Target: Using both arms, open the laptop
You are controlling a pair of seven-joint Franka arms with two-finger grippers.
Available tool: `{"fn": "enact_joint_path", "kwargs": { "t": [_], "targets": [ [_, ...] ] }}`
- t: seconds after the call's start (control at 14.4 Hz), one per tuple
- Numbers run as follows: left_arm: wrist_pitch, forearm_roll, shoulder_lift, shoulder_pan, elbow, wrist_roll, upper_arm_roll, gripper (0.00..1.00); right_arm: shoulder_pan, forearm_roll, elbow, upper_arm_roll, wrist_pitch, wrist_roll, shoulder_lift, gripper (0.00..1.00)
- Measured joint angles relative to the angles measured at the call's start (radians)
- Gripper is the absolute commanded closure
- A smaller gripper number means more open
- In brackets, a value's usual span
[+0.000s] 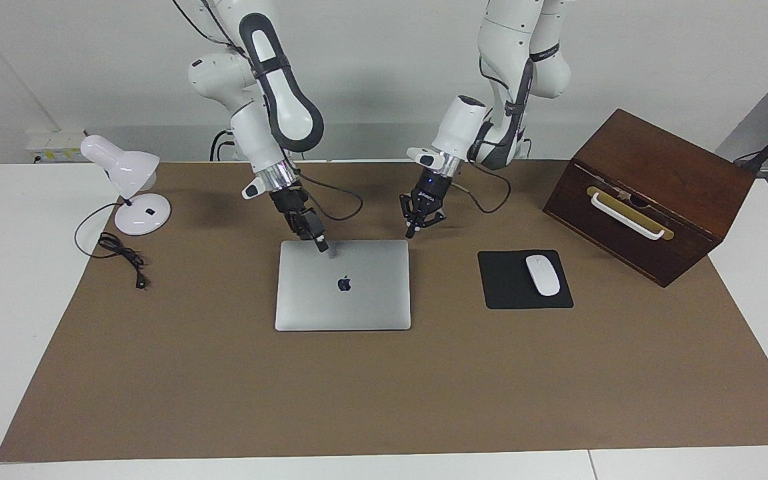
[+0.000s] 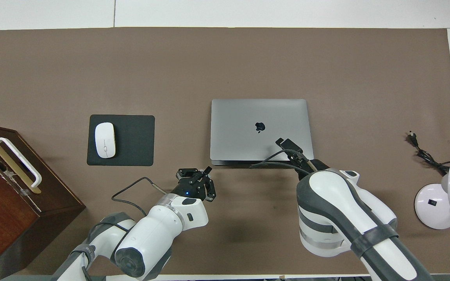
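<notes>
— Lying shut at frame centre, the laptop (image 1: 343,285) had the right gripper (image 1: 321,243) over its upper-left corner; whether its fingers were parted, I couldn't tell.

— And the left gripper (image 1: 416,223)?

— Fingers spread, above the upper-right corner, holding nothing. A one-sided lift could have skidded the base toward the mouse pad (image 1: 525,279).

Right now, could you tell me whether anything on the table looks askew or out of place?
The wooden box at the left arm's end sits skewed to the table edge but flat on its base, its handle slanting. The lamp cord lies unplugged. The laptop lies square and closed.
</notes>
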Motion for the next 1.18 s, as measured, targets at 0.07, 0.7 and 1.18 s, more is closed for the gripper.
{"fn": "enact_joint_path", "kwargs": {
  "t": [0.07,0.7,1.18],
  "targets": [
    [0.0,0.0,0.014,0.0,0.012,0.0,0.002,1.0,0.0,0.0,0.0,0.0,0.0,-0.001,0.003,0.03],
    [0.0,0.0,0.094,0.0,0.084,0.0,0.005,1.0,0.0,0.0,0.028,0.0,0.0,-0.001,0.018,0.03],
    [0.004,0.0,0.136,0.0,0.109,0.003,0.005,1.0,-0.01,0.0,0.043,-0.002,0.0,-0.001,0.026,0.03]
  ]
}}
